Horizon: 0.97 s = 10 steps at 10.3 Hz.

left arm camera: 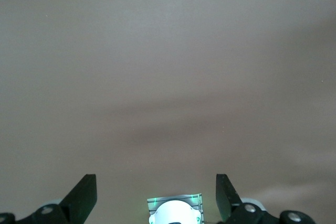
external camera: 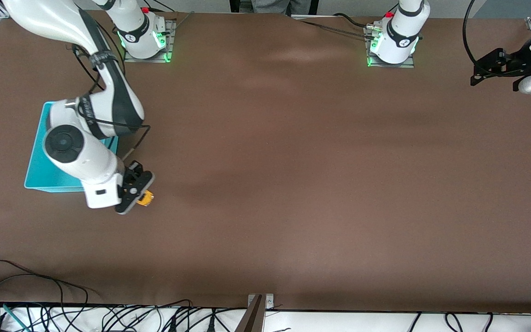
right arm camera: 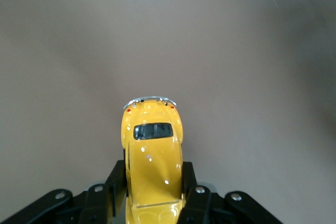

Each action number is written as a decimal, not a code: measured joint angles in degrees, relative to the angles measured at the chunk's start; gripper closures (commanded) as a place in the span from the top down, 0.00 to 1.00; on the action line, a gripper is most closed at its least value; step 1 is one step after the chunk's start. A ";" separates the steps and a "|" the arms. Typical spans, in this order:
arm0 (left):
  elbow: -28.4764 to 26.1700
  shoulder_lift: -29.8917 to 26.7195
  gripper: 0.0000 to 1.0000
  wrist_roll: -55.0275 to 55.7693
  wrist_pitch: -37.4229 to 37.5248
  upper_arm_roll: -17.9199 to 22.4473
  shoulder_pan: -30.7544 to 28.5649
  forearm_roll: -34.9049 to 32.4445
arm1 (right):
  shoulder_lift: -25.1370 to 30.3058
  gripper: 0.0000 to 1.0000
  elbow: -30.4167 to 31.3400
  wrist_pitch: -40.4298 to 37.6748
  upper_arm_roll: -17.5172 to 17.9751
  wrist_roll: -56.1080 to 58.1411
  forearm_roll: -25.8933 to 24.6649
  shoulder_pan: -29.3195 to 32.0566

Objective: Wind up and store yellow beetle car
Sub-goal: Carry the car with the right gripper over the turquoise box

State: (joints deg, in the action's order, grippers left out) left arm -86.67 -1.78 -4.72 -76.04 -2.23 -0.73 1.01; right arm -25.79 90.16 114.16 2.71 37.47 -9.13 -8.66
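Yellow beetle car point(right arm camera: 153, 158) sits gripped between the right gripper point(right arm camera: 153, 190)'s two black fingers point(right arm camera: 195, 198), which press against its sides; the jaws are closed on the car's body. The right wrist view shows it from above: rounded yellow roof, a small dark window, a chrome bumper at the end pointing away from the gripper, with bare brown table point(right arm camera: 247, 51) all around. The car's other end is cut off by the frame edge, and its wheels are not visible.

In the front view the same yellow beetle car point(external camera: 145, 198) is only a small yellow-orange patch poking out beside the right gripper point(external camera: 137, 196), mostly covered by the gripper body. It is held well above the table. That view alone shows the turquoise bin point(external camera: 44, 170) just beside the gripper, toward the right arm's end of the table, with much of it hidden under the arm.

The left gripper point(left arm camera: 156, 198) waits at the left arm's end of the table, its fingers point(left arm camera: 84, 195) spread wide with nothing between them; only their tips show, and the left arm's green-lit base point(left arm camera: 175, 208) appears between them.
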 measured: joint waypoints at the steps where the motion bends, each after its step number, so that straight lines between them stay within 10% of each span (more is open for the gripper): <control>1: 0.01 0.00 1.00 0.00 0.01 0.02 -0.02 0.00 | 1.65 0.00 0.67 -1.86 -3.26 -0.22 0.01 0.13; 10: 0.02 0.04 1.00 0.00 0.12 0.11 -0.11 0.00 | 12.42 0.00 36.84 25.66 -21.64 10.14 0.11 0.45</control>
State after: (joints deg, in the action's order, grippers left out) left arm -86.65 -1.74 -4.72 -75.92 -2.11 -0.84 1.01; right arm -13.36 127.00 139.82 -18.93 47.61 -9.02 -8.21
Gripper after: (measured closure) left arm 0.000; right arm 0.529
